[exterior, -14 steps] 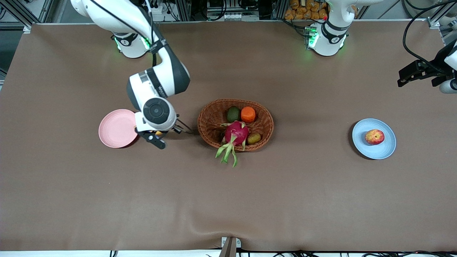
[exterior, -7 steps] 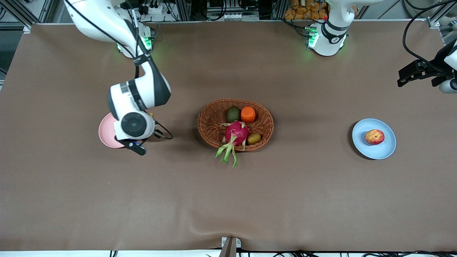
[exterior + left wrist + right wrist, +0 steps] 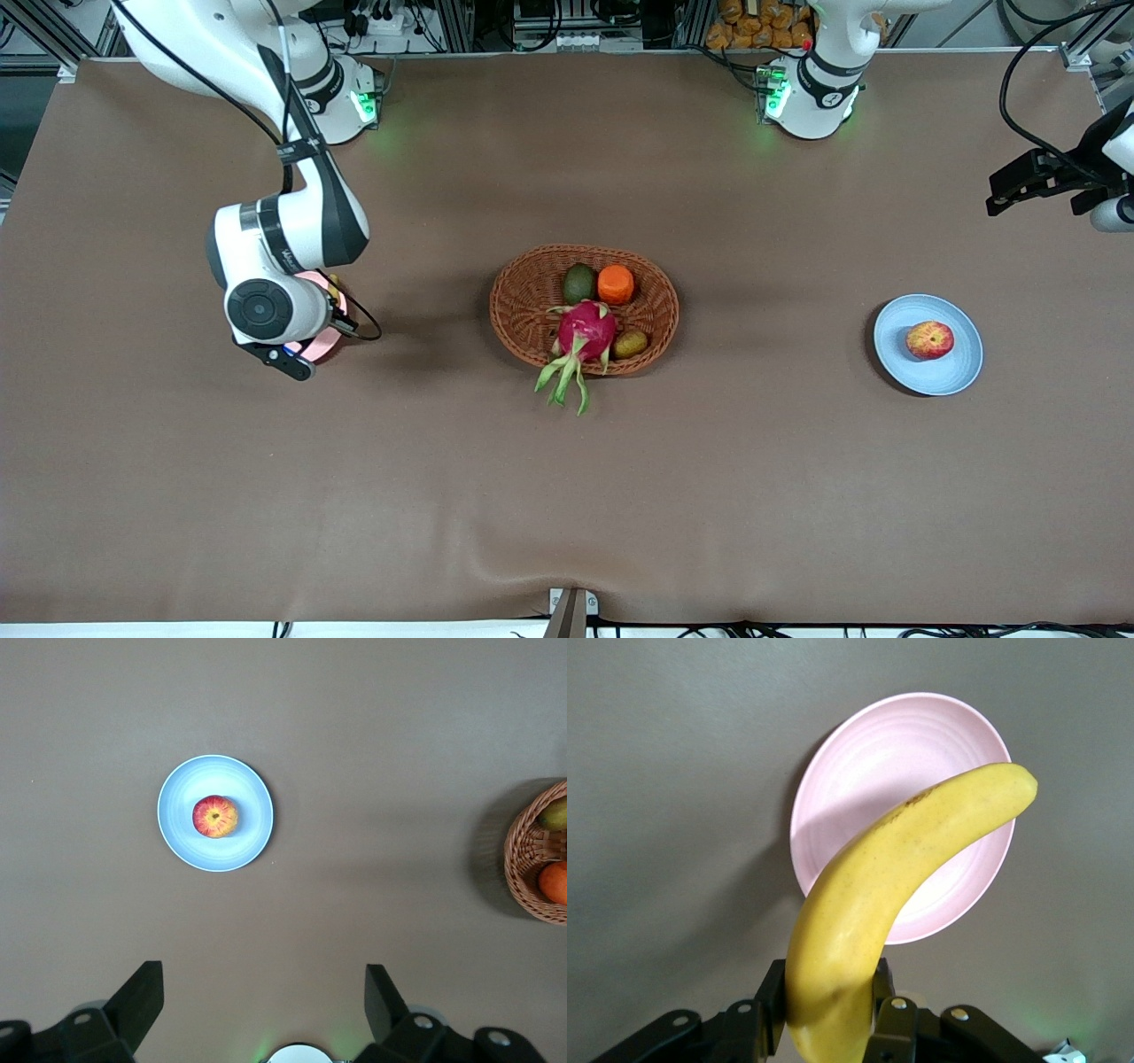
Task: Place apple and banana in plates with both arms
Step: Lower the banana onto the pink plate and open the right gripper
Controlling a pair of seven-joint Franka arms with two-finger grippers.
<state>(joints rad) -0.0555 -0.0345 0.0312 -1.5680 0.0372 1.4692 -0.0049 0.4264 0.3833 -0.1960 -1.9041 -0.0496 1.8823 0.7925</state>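
The right gripper [image 3: 828, 1014] hung over the pink plate [image 3: 859, 771], its jaws clamped on the stem end of the banana [image 3: 886, 895]. From the jaws the fruit arched out over the plate, its free tip reaching past the rim. In the front view the wrist covered most of the pink plate [image 3: 330, 341], and only a bit of the banana could be made out there.

The apple [image 3: 929, 340] already lay in the blue plate [image 3: 961, 377], toward the left arm's end of the table [image 3: 567, 496]. The left gripper [image 3: 261, 1014] waited high over the table at that end, jaws wide apart and empty, well clear of the apple [image 3: 215, 816].

So the apple half looked finished, and the step in hand was setting the banana down. The next move would probably be to lower the right gripper until the banana rested across the middle of the plate, then part the jaws. The long fruit could overhang the rim or roll off if let go too high. The basket [image 3: 585, 306] of other fruit lay between the two plates and needed nothing.
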